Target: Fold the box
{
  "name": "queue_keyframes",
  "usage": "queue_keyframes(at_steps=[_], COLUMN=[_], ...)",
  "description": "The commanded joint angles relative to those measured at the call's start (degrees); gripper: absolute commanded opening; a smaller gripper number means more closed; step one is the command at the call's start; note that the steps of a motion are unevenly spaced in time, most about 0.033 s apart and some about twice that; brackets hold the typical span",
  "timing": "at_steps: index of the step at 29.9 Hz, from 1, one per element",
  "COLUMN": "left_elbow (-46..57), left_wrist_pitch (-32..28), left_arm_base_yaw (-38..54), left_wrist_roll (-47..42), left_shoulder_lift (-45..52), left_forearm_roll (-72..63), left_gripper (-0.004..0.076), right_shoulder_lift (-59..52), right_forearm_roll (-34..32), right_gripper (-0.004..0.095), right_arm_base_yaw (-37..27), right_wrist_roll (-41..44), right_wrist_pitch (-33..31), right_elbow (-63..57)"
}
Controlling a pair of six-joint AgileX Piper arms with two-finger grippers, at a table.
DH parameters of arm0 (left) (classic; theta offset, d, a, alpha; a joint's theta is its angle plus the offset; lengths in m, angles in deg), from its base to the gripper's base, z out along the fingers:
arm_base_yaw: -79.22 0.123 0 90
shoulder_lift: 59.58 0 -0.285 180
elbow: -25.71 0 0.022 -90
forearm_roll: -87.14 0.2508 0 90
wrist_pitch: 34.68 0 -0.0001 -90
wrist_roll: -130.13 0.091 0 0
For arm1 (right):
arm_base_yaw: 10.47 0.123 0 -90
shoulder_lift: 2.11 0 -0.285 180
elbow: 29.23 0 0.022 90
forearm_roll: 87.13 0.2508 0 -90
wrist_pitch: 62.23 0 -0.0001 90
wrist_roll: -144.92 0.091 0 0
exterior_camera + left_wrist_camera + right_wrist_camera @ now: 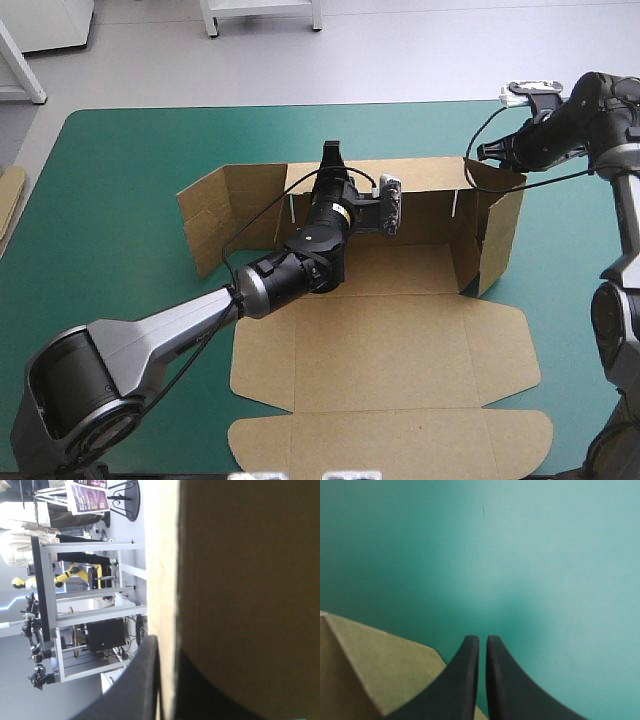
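The brown box (400, 330) lies in the middle of the table with its back wall and both side walls raised and its lid flat toward the near edge. My left gripper (330, 153) reaches over the floor of the box to the top edge of the back wall. In the left wrist view the board (240, 580) runs between the fingers (142, 680), so the left gripper (167, 642) is shut on it. My right gripper (476, 152) hovers at the back right corner of the box. It is shut (482, 639) with nothing in it, and a box flap (375, 670) lies beside it.
The teal-green cover (120, 160) lies bare on both sides of the box and beyond the back wall (520, 555). An edge of more brown board (8, 195) shows at the table's left edge.
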Motion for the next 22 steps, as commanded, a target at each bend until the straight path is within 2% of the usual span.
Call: queue_keyframes(at_steps=[1, 7, 19, 22], left_elbow=[-1.22, -1.22, -1.22, -1.22], left_wrist_pitch=[0.30, 0.19, -1.28, -1.28], left_arm_base_yaw=[-0.40, -0.40, -0.40, -0.40], left_wrist_roll=[-0.94, -1.39, -3.95, -3.95], left_shoulder_lift=[2.98, 2.98, 2.98, 2.98], left_forearm_roll=[0.48, 0.38, 0.51, 0.39], left_gripper=[-0.0009, -0.0009, -0.0009, -0.0009], right_shoulder_lift=[-5.71, -9.64, -22.36, -25.43], right_forearm_roll=[1.20, 6.61, 11.02, 13.59], right_gripper=[0.0059, 0.0059, 0.0059, 0.0059], right_arm_base_yaw=[-0.36, -0.36, -0.36, -0.36], right_wrist_roll=[-0.92, -3.33, -11.99, -15.50], right_wrist_pitch=[-0.17, 1.55, 16.61, 22.26], right_elbow=[-0.08, -8.03, -28.50, -34.57])
